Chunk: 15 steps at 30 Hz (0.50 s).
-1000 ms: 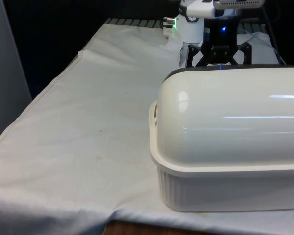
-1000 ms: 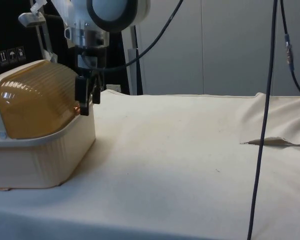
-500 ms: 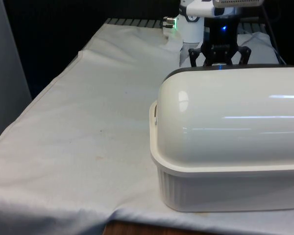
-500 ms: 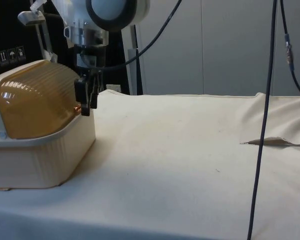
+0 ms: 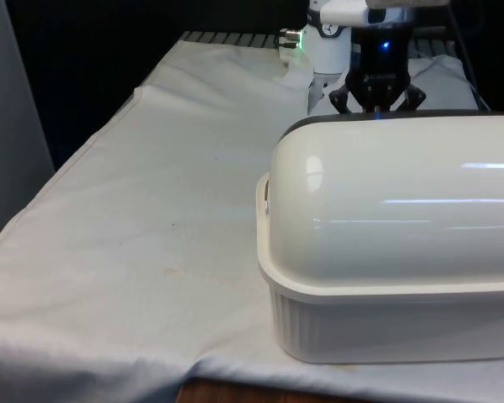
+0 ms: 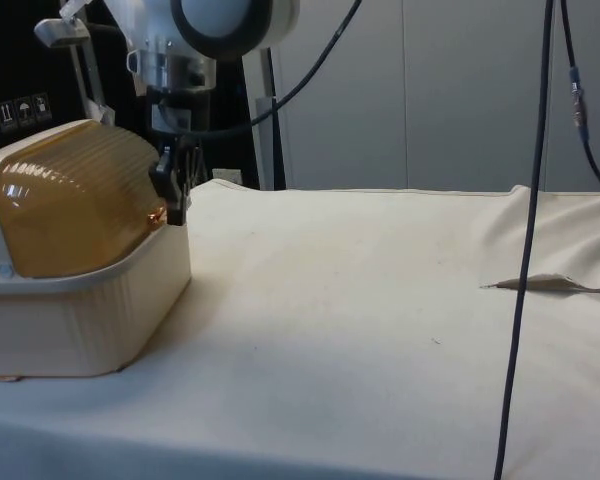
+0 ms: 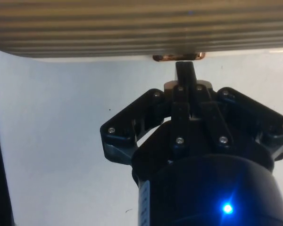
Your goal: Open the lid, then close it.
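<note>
The white ribbed plastic bread box (image 5: 386,327), its amber-tinted domed lid (image 6: 75,210) down, is seen on the white cloth-covered table (image 5: 151,218), and behind it the black two-finger gripper (image 7: 185,75) is closed right at the lid's small handle (image 7: 178,57).

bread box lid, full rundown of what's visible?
The lid is a domed, ribbed roll-top, translucent amber in the side view, glossy white from the front. It is shut, seated on the cream ribbed base, which stands on the white cloth. A small copper-coloured tab sits at its lower front edge. The black pincer, fingers together, is right at that tab; contact looks likely but I can't confirm it.
</note>
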Motion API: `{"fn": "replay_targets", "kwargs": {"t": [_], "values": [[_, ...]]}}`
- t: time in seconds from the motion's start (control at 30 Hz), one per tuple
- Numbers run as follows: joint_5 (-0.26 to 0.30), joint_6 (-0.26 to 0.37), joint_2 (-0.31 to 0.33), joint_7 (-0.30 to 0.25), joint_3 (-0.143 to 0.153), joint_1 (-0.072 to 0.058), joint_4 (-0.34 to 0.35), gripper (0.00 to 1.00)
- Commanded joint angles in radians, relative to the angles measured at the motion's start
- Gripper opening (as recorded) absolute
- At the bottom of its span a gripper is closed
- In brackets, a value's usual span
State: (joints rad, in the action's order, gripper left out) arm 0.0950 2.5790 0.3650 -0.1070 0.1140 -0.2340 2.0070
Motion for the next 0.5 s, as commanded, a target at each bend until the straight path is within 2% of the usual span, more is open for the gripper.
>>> {"fn": "replay_targets", "kwargs": {"t": [0.0,0.1,0.13,0.17,0.43,0.47], "values": [[0.019,-0.003,-0.012,-0.01,-0.011,0.006,0.006,0.0],[0.025,-0.007,-0.019,-0.011,-0.014,0.006,0.007,0.0],[0.006,-0.007,-0.012,0.0,-0.003,0.0,0.001,0.0],[0.028,-0.007,-0.021,-0.011,-0.014,0.006,0.008,0.0],[0.06,0.001,-0.008,-0.018,-0.026,0.007,0.007,0.0],[0.041,-0.005,-0.01,-0.006,-0.014,0.0,0.007,0.0]]}}
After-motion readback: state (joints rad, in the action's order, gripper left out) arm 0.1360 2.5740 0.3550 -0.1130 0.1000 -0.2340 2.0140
